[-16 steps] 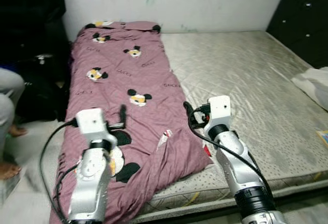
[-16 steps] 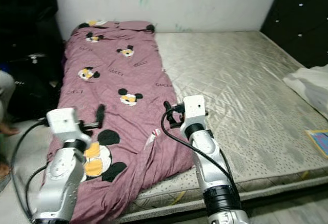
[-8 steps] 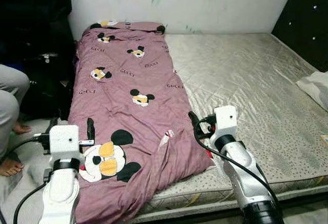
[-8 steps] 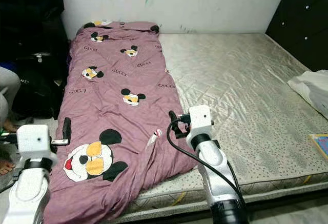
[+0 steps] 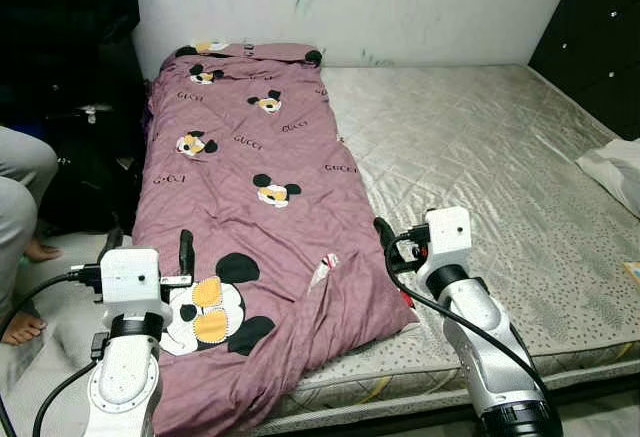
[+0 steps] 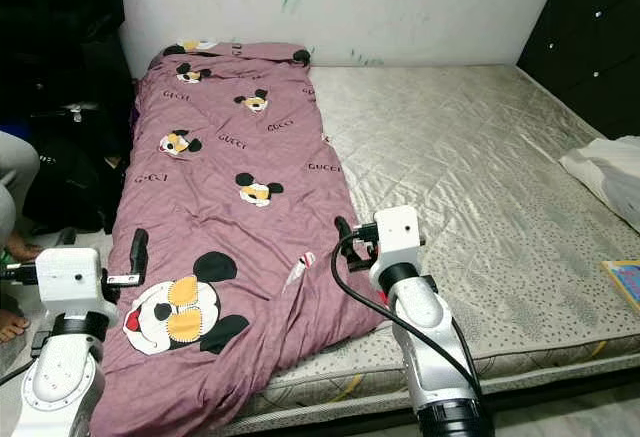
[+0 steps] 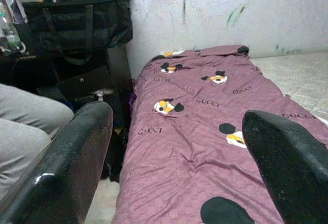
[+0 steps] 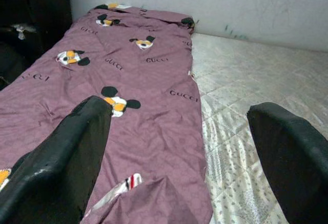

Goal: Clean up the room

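Observation:
A purple quilt (image 5: 250,207) printed with cartoon mice lies lengthwise along the left side of a beige mattress (image 5: 480,147), and its near end hangs crumpled over the bed's front edge. My left gripper (image 5: 150,247) is open at the quilt's near left edge, holding nothing; in the left wrist view its fingers (image 7: 66,167) frame the quilt (image 7: 205,131). Open and holding nothing, my right gripper (image 5: 392,245) hovers at the quilt's near right corner, where quilt meets mattress. The right wrist view looks along the quilt (image 8: 143,90) between its fingers (image 8: 66,152).
A seated person's legs (image 5: 20,187) are at the left, beside black bags (image 5: 80,157) and a dark stand. White cloth (image 5: 615,167) and a colourful book (image 6: 625,282) lie at the mattress's right edge. A black headboard (image 5: 600,37) stands at the far right.
The view has shifted slightly. My left gripper has moved from above the quilt left to its edge. My right gripper has drawn back a little toward me.

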Tool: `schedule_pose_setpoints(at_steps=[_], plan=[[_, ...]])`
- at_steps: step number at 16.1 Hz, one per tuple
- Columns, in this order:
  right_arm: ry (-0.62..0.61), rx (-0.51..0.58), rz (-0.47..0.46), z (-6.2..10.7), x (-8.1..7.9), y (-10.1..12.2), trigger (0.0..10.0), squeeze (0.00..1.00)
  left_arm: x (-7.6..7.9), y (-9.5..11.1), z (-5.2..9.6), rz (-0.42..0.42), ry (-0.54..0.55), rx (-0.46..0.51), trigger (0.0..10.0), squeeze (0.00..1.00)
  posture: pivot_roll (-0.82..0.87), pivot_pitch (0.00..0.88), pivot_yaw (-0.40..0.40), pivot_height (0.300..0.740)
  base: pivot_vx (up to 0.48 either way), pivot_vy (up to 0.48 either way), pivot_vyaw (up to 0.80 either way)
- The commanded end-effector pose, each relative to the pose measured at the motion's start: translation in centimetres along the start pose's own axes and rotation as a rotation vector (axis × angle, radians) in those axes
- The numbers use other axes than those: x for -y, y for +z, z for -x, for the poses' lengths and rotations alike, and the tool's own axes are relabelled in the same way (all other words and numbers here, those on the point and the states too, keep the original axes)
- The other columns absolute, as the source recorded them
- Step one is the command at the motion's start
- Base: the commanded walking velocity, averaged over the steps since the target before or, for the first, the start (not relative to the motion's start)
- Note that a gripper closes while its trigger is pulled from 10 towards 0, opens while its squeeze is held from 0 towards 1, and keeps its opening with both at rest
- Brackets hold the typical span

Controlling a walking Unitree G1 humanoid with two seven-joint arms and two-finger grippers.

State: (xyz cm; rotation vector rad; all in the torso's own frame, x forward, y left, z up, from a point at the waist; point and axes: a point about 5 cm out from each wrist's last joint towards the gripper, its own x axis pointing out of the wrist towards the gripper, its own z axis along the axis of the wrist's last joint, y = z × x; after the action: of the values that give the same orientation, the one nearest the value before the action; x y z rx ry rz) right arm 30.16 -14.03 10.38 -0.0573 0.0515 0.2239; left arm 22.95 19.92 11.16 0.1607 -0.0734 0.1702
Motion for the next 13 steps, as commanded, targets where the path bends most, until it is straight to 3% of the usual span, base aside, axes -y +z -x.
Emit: schedule_pose_setpoints(at_steps=[1, 2, 7, 13], plan=[[0.000, 0.011, -0.006, -0.08, 0.16, 0.45, 10.0, 0.00, -0.26, 0.19, 0.19, 0.011, -0.008, 0.005, 10.0, 0.00, 0.01, 0.000, -0.055, 0.740, 0.000, 0.000, 0.00], [-0.005, 0.009, -0.016, -0.22, 0.23, 0.52, 10.0, 0.00, -0.30, 0.08, 0.28, 0.006, 0.002, -0.002, 10.0, 0.00, 0.01, 0.000, -0.055, 0.740, 0.000, 0.000, 0.00], [-0.007, -0.002, -0.005, -0.37, 0.48, 0.54, 10.0, 0.00, -0.04, -0.20, 0.12, 0.041, -0.002, -0.015, 10.0, 0.00, 0.02, 0.000, -0.059, 0.740, 0.000, 0.000, -0.80], [0.007, 0.012, -0.007, -0.62, 0.21, 0.88, 10.0, 0.00, -0.01, -0.17, -0.17, 0.051, 0.011, -0.014, 10.0, 0.00, 0.02, 0.000, -0.061, 0.740, 0.000, 0.000, 0.00]])
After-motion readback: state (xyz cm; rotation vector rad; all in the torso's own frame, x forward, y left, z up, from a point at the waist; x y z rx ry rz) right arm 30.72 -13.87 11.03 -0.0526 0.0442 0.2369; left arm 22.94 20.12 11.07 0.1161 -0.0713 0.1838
